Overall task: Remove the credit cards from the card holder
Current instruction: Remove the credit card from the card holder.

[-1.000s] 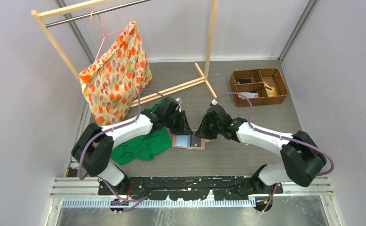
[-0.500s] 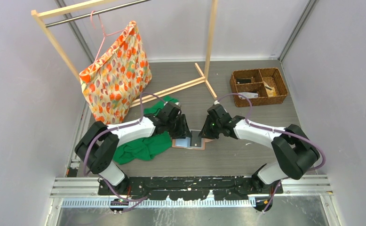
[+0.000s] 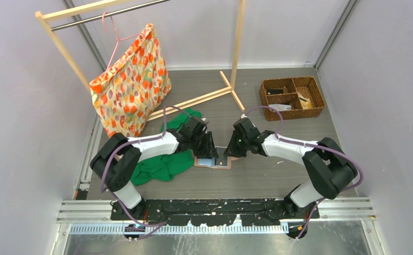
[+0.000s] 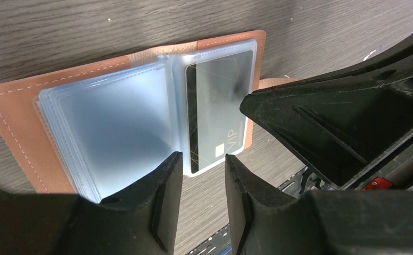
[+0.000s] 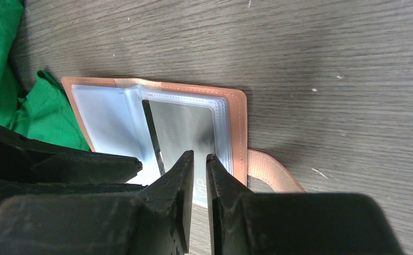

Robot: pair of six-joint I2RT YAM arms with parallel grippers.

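Over the last second both arms have folded inward and their heads have closed in on the card holder (image 3: 213, 161); the left gripper (image 3: 208, 149) now covers more of the pale blue page than it did, and the dark card (image 4: 215, 111) still shows from above between the grippers; the holder itself has not shifted on the table (image 3: 257, 175). By my reading, the approach is finished and the pull is about to begin; no card is out yet.

The holder lies open and flat at the middle of the table, near the arms' side, its left edge just beside the green cloth (image 3: 162, 164); the left page is empty clear sleeves, and the right page holds the card inside its sleeve, with the snap tab (image 5: 270, 170) sticking out to the right.

The left gripper's fingers stand a little apart, straddling the near edge of the carded sleeve and gripping nothing that I can see; the right gripper's fingers are drawn almost together over the card, with only a slit between them; whether they already nip the card or its sleeve I cannot tell.
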